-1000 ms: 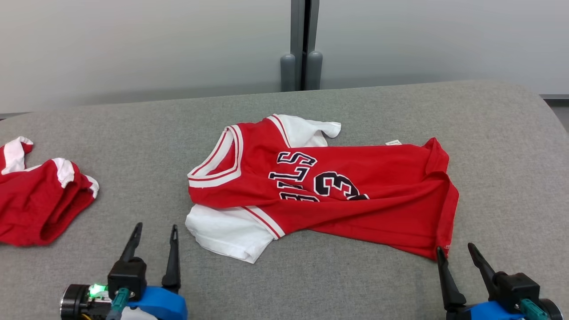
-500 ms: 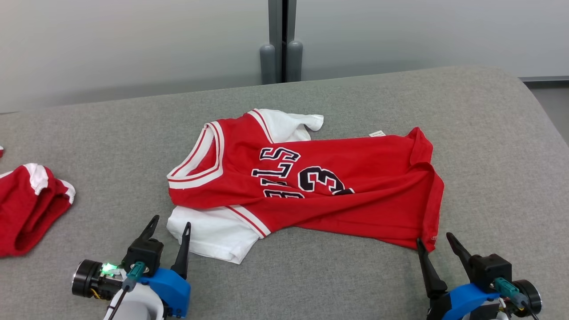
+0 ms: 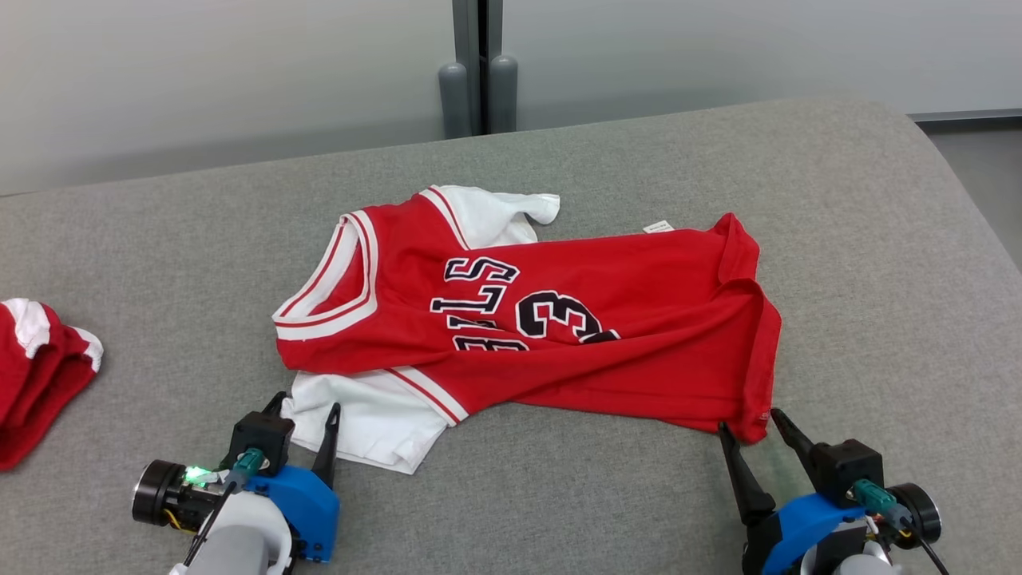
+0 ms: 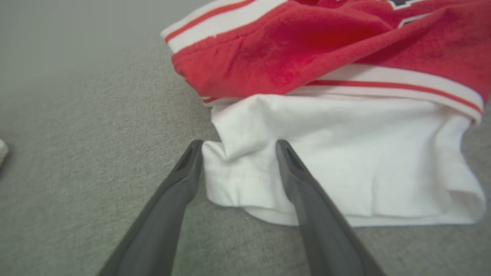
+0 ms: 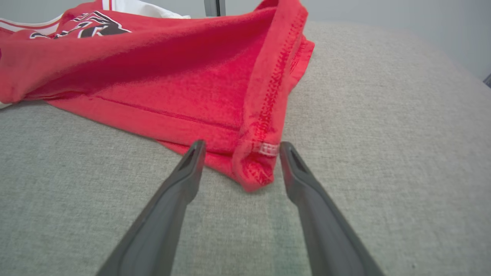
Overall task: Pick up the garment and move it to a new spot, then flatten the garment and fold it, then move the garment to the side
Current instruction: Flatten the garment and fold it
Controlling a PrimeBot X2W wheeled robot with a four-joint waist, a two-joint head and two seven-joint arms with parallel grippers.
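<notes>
We've got the garment (image 3: 527, 319) lying crumpled near the middle of the grey pad (image 3: 559, 511), long axis running left-to-right across our front: neckline and sleeves twd our left, bottom hem twd our right. That layout decides the pick, since each end sits right ahead of one arm. The left gripper (image 4: 238, 142) is spread fully w/ nothing held, and the near corner of the white sleeve (image 4: 345, 161) pokes in btwn its two fingers, cloth flat on the pad. The right gripper (image 5: 241, 143) is just as wide, also empty, w/ the hem corner (image 5: 255, 172) and its small tag sitting btwn its fingers. So neither arm is nearer overall; left owns the sleeve end, right owns the hem end, both at the near edge. We can't tell whether the fingers actually touch the cloth or just flank it. We judge the next move is a straight pinch on both corners, then a lift along that left-right axis. A second red garment (image 3: 36, 375) sits well apart at far left, out of the way.
</notes>
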